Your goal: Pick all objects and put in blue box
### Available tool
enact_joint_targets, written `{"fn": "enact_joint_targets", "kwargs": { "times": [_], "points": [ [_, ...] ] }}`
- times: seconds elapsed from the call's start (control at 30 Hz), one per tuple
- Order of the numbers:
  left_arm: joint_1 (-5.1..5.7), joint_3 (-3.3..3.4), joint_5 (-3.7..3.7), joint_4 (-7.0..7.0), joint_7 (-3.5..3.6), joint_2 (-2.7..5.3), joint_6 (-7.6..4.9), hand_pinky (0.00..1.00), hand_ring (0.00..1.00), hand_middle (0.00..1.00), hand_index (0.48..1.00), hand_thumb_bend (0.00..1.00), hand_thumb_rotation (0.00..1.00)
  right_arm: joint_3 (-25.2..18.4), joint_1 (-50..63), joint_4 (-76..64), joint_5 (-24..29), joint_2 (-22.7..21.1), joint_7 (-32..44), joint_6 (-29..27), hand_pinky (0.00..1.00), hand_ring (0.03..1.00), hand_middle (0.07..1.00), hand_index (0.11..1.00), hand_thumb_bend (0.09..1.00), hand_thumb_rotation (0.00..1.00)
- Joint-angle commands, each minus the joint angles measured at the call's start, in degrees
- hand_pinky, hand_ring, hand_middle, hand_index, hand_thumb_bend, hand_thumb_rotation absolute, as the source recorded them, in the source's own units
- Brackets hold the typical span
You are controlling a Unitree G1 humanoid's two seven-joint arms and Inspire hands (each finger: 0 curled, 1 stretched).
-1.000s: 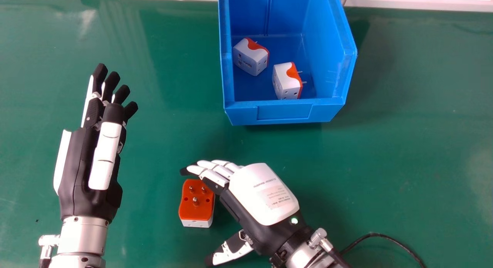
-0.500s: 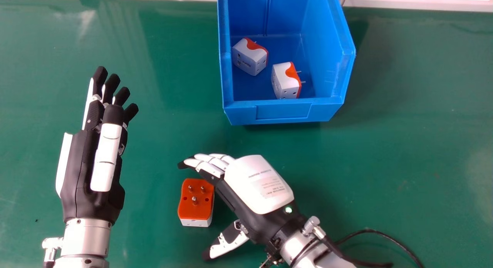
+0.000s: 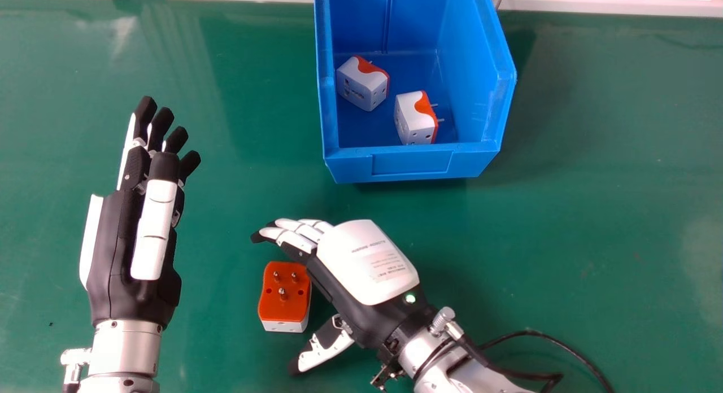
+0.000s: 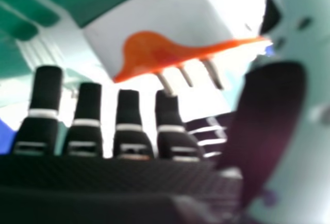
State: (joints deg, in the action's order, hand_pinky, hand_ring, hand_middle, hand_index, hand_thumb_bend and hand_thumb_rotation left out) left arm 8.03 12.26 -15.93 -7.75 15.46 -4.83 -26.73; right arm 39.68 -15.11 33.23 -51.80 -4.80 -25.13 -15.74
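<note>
my right hand [image 3: 367,263] is spread beside the loose plug [image 3: 277,312], both in front of the blue box [image 3: 412,164]. i should center the plug inside the grasp, then close evenly, not pressing the pins [image 3: 282,294].

From where I stand, the head view is bright and fairly evenly lit, though I can't tell where the light comes from. The glossy green surface [image 3: 593,212] carries a pale streak of glare at far left and a milky sheen by the right edge. Soft shadow lies under the front of the open blue plastic box [image 3: 412,164] and beside its right wall. The black and white right robot hand [image 3: 367,263] has a brightly lit back and a small glowing green light [image 3: 410,298]. The right hand view is harsher: white glare floods the background, and the orange and white plug adapter [image 4: 154,22] looks blurred, partly washed out.
</note>
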Motion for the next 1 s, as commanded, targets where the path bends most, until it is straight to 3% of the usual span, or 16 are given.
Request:
{"fn": "enact_joint_targets", "kwargs": {
  "times": [0.0,0.07,0.23,0.47,0.5,0.67,0.77,0.83,0.97],
  "points": [
    [-0.31,-0.18,-0.23,1.13,0.35,-0.01,-0.6,0.92,0.96,0.98,0.968,0.75,0.79,0.8,-1.4,-0.1,-0.8,0.7,-0.5,0.4,0.64,0.811,0.847,0.805,0.781,0.11],
    [-0.44,-0.21,-0.21,0.92,0.52,-0.02,-0.83,0.92,0.96,0.98,0.968,0.75,0.79,1.1,-1.8,0.2,-0.4,0.6,-0.7,-0.5,0.63,0.797,0.835,0.796,0.783,0.1],
    [-0.63,-0.25,0.3,0.93,0.08,0.23,-0.87,0.92,0.96,0.98,0.968,0.75,0.79,1.3,-2.1,0.5,0.3,1.0,-0.3,-1.5,0.63,0.797,0.835,0.796,0.783,0.1],
    [-0.77,-0.25,0.27,0.79,0.08,0.3,-1.04,0.92,0.96,0.98,0.968,0.74,0.79,1.7,-2.2,0.1,0.1,1.4,-0.2,-0.5,0.61,0.763,0.807,0.777,0.783,0.09],
    [-0.83,-0.23,0.32,0.71,0.05,0.26,-1.05,0.92,0.96,0.98,0.968,0.74,0.79,1.7,-2.1,-0.2,0.2,1.4,0.1,-0.4,0.56,0.714,0.768,0.741,0.72,0.07],
    [-0.9,-0.3,0.18,0.59,0.46,-0.04,-1.04,0.92,0.96,0.98,0.968,0.74,0.79,1.8,-2.2,-0.8,-0.1,1.2,-0.1,-0.2,0.56,0.714,0.768,0.741,0.72,0.07],
    [-0.89,-0.23,-0.48,0.64,0.81,0.07,-0.75,0.92,0.96,0.98,0.968,0.74,0.79,2.0,-2.3,-1.1,-0.1,1.1,0.2,0.0,0.56,0.714,0.768,0.741,0.72,0.07],
    [-1.0,-0.18,-0.34,0.5,0.9,-0.02,-0.77,0.92,0.96,0.98,0.968,0.74,0.79,1.9,-2.4,-1.1,0.0,1.1,0.4,0.1,0.51,0.662,0.726,0.699,0.674,0.05],
    [-1.14,-0.06,0.25,0.21,0.57,-0.06,-1.0,0.92,0.96,0.98,0.968,0.74,0.79,1.8,-2.4,-1.0,0.1,1.3,0.0,0.2,0.51,0.662,0.726,0.699,0.674,0.05]
  ]
}}
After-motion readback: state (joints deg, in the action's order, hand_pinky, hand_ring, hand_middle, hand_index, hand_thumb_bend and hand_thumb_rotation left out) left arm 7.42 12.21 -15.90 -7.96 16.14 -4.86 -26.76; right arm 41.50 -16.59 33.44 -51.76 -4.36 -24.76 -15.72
